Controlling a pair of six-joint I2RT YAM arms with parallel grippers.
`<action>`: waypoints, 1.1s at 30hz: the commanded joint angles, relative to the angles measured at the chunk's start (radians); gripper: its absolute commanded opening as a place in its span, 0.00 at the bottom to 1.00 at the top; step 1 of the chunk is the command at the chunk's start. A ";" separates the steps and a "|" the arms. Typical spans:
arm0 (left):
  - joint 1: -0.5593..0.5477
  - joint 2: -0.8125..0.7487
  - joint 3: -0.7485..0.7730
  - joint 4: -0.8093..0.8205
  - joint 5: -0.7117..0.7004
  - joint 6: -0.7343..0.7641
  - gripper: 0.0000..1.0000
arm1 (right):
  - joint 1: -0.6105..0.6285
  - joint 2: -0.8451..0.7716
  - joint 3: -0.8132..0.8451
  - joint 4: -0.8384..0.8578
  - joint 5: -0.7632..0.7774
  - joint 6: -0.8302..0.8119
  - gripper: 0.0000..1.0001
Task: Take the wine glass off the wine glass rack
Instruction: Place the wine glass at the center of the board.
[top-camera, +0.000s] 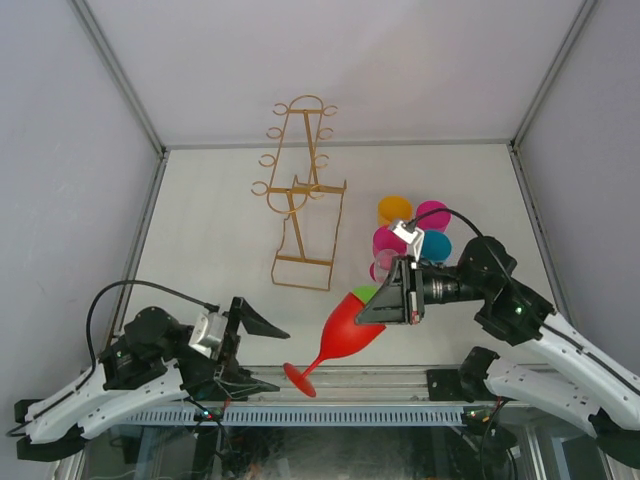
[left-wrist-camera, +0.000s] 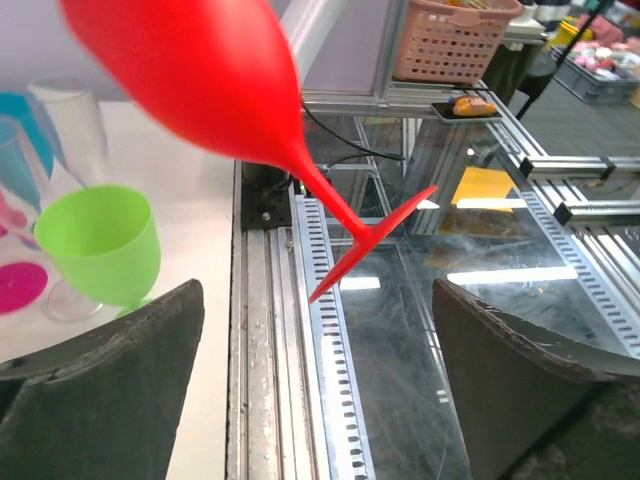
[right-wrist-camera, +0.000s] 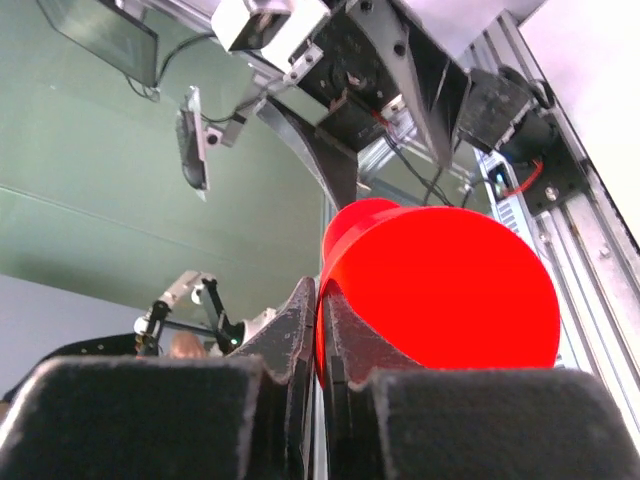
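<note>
The gold wire wine glass rack (top-camera: 300, 195) stands at the back of the table with no glass on its hooks. A red wine glass (top-camera: 350, 325) hangs tilted over the front edge, foot pointing down and left. My right gripper (top-camera: 385, 300) is shut on its rim; in the right wrist view the fingers (right-wrist-camera: 300, 315) pinch the bowl's wall (right-wrist-camera: 440, 285). My left gripper (top-camera: 255, 350) is open and empty, just left of the glass's foot. In the left wrist view the glass (left-wrist-camera: 200, 70) hangs above and ahead of the open gripper (left-wrist-camera: 315, 310).
A cluster of coloured glasses (top-camera: 412, 235) stands right of the rack, behind the right gripper. A green glass (top-camera: 366, 293) stands under the red bowl, also in the left wrist view (left-wrist-camera: 100, 245). The slotted metal rail (top-camera: 330, 412) runs along the front edge.
</note>
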 joint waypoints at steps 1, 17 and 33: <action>0.001 -0.039 0.040 -0.085 -0.096 0.017 1.00 | 0.050 -0.071 0.049 -0.246 0.120 -0.129 0.00; 0.002 0.000 0.066 -0.165 -0.493 -0.082 1.00 | 0.473 0.000 0.138 -1.036 1.180 -0.089 0.00; 0.002 0.041 0.200 -0.392 -0.939 -0.250 1.00 | 0.470 0.037 -0.023 -0.863 1.430 -0.109 0.00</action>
